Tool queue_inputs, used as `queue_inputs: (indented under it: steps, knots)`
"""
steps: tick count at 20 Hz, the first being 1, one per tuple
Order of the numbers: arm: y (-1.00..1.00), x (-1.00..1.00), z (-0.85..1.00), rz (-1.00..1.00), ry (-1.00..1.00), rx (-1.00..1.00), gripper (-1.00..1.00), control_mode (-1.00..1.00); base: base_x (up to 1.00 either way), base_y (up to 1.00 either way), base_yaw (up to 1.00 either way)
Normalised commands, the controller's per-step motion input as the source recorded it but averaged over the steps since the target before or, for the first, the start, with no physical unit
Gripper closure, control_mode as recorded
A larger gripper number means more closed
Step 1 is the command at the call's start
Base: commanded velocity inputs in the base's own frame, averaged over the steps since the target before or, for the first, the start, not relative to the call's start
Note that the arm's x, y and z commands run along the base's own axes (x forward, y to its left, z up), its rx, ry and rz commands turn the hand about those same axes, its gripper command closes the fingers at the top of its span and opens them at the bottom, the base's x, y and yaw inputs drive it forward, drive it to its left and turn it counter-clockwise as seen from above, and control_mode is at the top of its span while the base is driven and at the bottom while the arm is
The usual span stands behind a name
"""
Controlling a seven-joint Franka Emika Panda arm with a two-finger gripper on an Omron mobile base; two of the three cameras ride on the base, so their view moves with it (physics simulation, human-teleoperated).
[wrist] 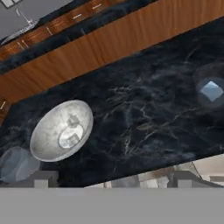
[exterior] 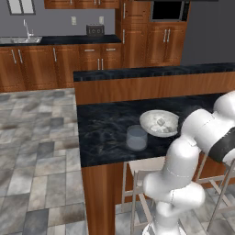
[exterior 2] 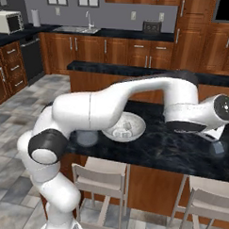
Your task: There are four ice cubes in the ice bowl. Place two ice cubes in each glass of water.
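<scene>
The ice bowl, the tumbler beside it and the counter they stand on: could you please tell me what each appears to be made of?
The ice bowl looks like speckled grey-white stoneware with a matte glaze, though its soft sheen could also suggest metal. The tumbler seems to be glass or clear plastic: bluish, translucent, the counter showing through. The counter looks like polished black marble or granite, with pale veins; its side panels look like reddish varnished wood.

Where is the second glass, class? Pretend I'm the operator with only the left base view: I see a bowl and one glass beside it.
Observer: In the hand view, the second glass stands on the counter, on the opposite side of the bowl from the first glass, well apart from both.
Operator: Is the gripper carrying anything?
Observer: No. The gripper is open, fingertips wide apart, nothing between them.
</scene>
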Motion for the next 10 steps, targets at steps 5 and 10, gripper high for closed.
queue_inputs:
  steps: [5,10]
  knots:
    - [1.0,0.21,-0.18,0.2,0.28,-0.21,-1.0,-1.0,0.0,0.0,0.0]
    - [1.0,0.41,-0.24,0.12,0.19,-0.13,-1.0,-1.0,0.0,0.0,0.0]
